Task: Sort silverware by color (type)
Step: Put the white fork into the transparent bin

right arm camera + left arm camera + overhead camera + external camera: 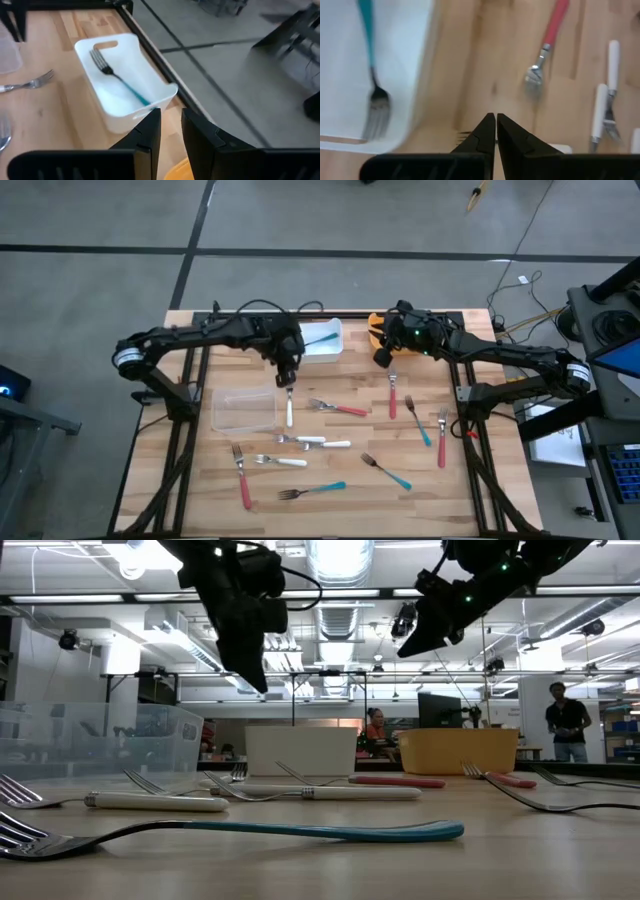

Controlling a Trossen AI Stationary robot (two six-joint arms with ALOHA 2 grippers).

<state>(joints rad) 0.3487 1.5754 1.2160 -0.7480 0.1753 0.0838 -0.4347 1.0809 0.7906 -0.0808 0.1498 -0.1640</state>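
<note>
Forks with red, teal or white handles lie scattered on the wooden table [470, 480]. My left gripper [288, 376] [495, 122] is shut and hovers above the table near the clear bin [243, 410], over the head end of a white-handled utensil [290, 412]. It holds nothing. One teal fork [318, 338] [117, 75] lies inside the white bin [335, 348] [150, 85]. My right gripper [383, 358] [171, 125] is raised, empty and slightly open beside the orange bin [374, 330] at the far edge.
On the table lie red forks [340, 408] [393, 395] [442, 438] [241, 475], teal ones [418, 420] [387, 470] [312, 490] and white ones [315, 441] [280, 461]. The bins stand along the far and left part. People show in the room behind.
</note>
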